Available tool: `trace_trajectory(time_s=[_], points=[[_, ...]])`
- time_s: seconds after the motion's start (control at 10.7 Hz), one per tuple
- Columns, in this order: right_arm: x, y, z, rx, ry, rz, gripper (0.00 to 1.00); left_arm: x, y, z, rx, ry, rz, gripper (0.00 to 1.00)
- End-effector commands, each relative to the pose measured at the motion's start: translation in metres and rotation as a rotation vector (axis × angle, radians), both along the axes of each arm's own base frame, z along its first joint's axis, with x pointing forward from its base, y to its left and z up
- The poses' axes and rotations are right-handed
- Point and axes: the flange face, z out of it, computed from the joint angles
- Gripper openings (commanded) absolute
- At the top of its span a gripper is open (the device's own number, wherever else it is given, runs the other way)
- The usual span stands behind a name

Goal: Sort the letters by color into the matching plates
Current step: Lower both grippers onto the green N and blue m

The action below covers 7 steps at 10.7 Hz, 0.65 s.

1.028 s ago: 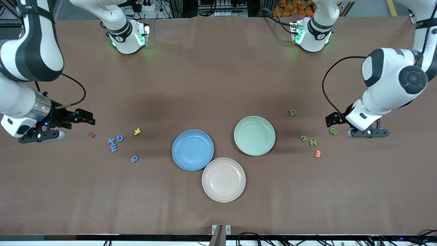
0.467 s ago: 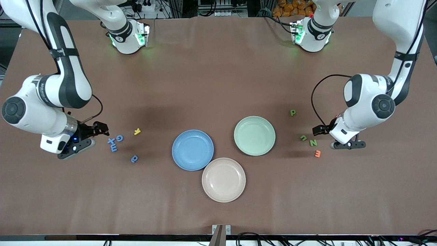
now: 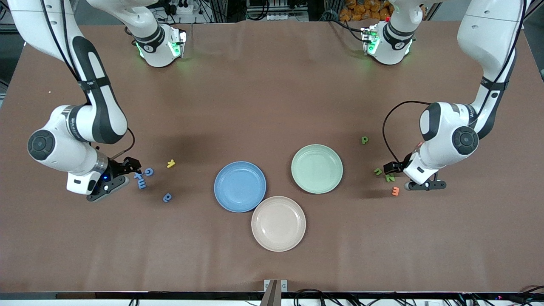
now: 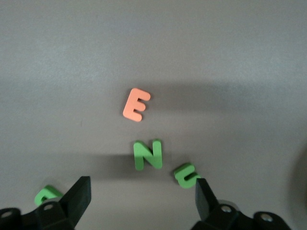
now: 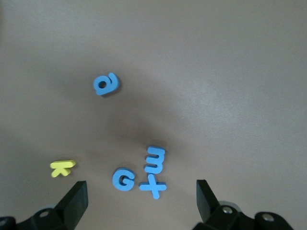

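Both grippers are open and hold nothing. The right gripper [image 3: 132, 165] [image 5: 141, 190] hangs low beside a cluster of blue letters: G [image 3: 148, 171] [image 5: 123, 179], X [image 3: 137, 174] [image 5: 153, 186] and E [image 3: 141, 183] [image 5: 155, 160]. A fourth blue letter [image 3: 167, 197] [image 5: 105, 84] lies apart, nearer the front camera. The left gripper [image 3: 390, 167] [image 4: 142, 188] hangs low beside the green N [image 3: 389, 178] [image 4: 148, 155] and U [image 3: 378, 171] [image 4: 186, 175]. Another green letter [image 4: 47, 194] shows partly by one finger. A green P [image 3: 364, 140] lies farther back. The blue plate [image 3: 240, 186] and mint green plate [image 3: 317, 168] are empty.
A beige plate [image 3: 278, 223] touches the blue plate, nearer the front camera. An orange E [image 3: 395, 191] [image 4: 136, 104] lies by the green N. A yellow letter [image 3: 171, 163] [image 5: 62, 167] lies between the blue letters and the blue plate.
Both arms have swung down and inward. The right gripper has reached the blue G and X, the left gripper the green N and U. The left arm now covers the green B.
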Motion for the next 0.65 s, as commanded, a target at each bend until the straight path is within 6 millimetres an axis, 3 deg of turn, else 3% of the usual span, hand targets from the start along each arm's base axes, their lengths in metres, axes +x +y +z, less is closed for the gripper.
trace_trajectory(time_s=[0.0, 0.56], points=[[0.002, -0.012, -0.028, 0.0, -0.014, -0.002, 1.0, 0.006, -0.002, -0.017, 0.014, -0.05, -0.017, 0.9], [0.006, -0.015, -0.083, -0.025, -0.055, -0.006, 1.0, 0.006, -0.005, -0.035, 0.047, -0.072, -0.078, 0.79]])
